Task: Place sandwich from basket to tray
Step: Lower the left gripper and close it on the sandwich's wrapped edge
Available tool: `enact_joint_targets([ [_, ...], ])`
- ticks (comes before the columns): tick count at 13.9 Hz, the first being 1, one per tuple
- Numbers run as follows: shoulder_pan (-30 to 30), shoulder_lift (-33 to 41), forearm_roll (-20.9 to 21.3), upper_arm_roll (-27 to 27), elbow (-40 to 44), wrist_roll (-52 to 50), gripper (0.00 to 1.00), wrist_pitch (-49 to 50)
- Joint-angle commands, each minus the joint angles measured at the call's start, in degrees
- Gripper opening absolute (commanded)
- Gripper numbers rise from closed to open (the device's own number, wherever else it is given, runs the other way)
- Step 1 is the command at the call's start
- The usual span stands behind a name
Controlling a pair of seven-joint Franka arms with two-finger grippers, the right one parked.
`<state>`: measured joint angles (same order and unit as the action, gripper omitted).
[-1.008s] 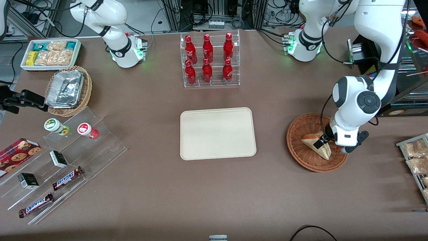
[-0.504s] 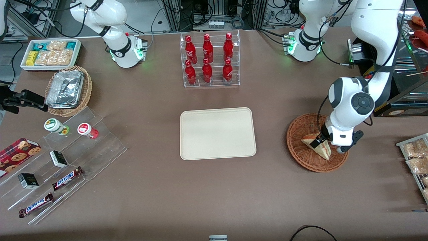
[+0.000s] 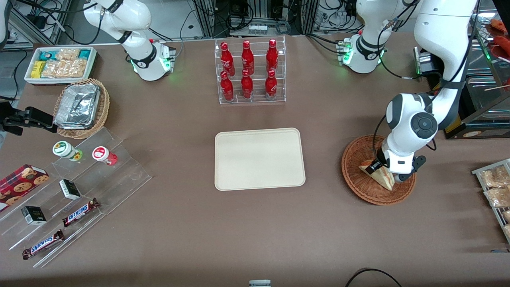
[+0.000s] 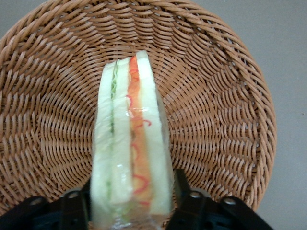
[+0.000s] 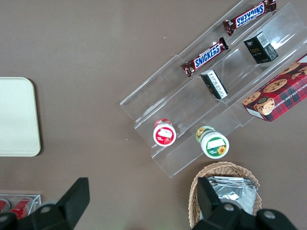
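Gripping the pale triangular wrapped sandwich (image 4: 132, 143) by its flat faces, my left gripper (image 4: 132, 199) keeps layers upright. Jaws clenched on it over the round reddish-brown wicker basket (image 3: 358, 187); flat cream rectangular tray (image 3: 259, 159) waits well apart.

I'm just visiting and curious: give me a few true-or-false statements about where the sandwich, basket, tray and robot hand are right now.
1. The gripper has its fingers on either side of the sandwich. True.
2. The sandwich lies on the tray. False: it is over the basket, and the tray holds nothing.
3. The basket sits toward the working arm's end of the table. True.
4. The sandwich is unwrapped. False: clear film covers it.
5. The red bottles stand nearer the front camera than the tray. False: farther.
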<state>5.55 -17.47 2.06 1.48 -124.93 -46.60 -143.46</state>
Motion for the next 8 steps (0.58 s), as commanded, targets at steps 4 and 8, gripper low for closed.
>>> enact_joint_targets([
  [4,0.95,0.95,0.75,-0.34,2.92,0.1,0.0,3.95],
  [8,6.04,1.74,1.19,-0.34,15.29,-0.51,0.0,21.76],
])
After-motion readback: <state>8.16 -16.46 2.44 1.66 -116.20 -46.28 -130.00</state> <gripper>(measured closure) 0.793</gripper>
